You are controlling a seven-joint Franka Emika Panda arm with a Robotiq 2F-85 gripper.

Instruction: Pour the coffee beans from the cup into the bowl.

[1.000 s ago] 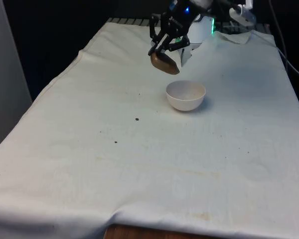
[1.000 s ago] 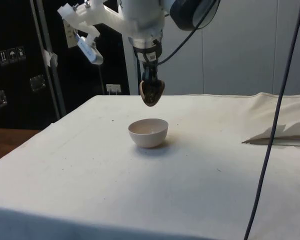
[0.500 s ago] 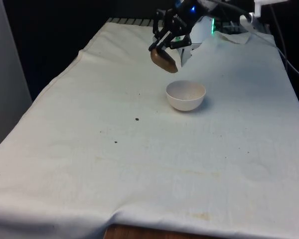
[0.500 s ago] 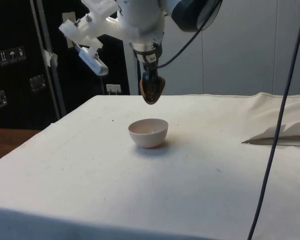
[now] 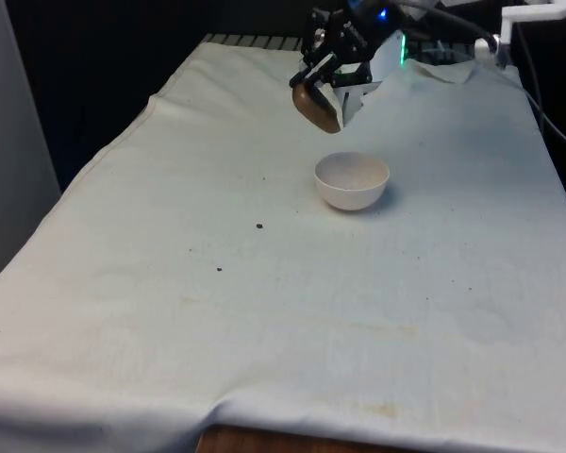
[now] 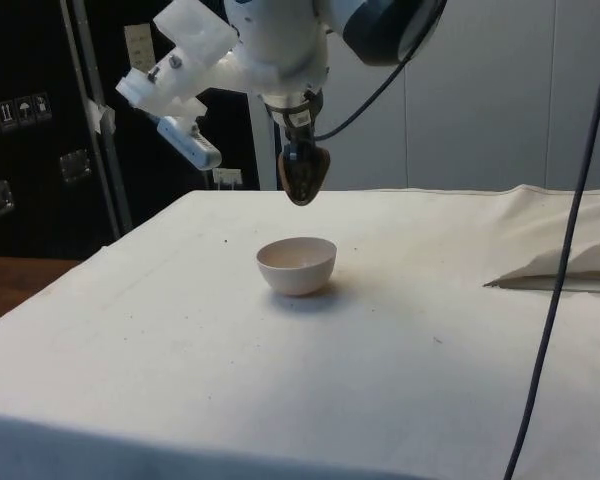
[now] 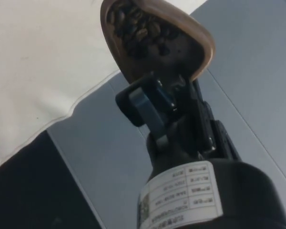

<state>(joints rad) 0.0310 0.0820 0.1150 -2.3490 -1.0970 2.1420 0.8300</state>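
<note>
One small brown cup point(image 5: 316, 106), tipped on its side in the black two-finger gripper point(image 5: 326, 74), hangs above and just behind the round white bowl point(image 5: 352, 179) in the front view. Compared with a second ago it has climbed and slid a touch toward the front view's right, so it sits closer over the bowl's far rim. The bowl looks empty, so I'd say no pour has landed yet. A few dark specks point(image 5: 259, 226) lie on the white cloth point(image 5: 264, 311), well clear of the bowl on its left.

Now the side view: the cup point(image 6: 302, 177) is straight over the bowl point(image 6: 297, 264), barely higher than before, with a good gap of air between them. The wrist has rolled further too. That reads to me as lining up and tilting, with the pour about to come.

From the wrist camera, the fingers point(image 7: 150, 107) pinch the cup's rim point(image 7: 155, 40), one inside and one outside. Dark coffee beans point(image 7: 133, 28) are heaped in the cup's hollow, none falling. So the beans remain in the cup, not the bowl.
</note>
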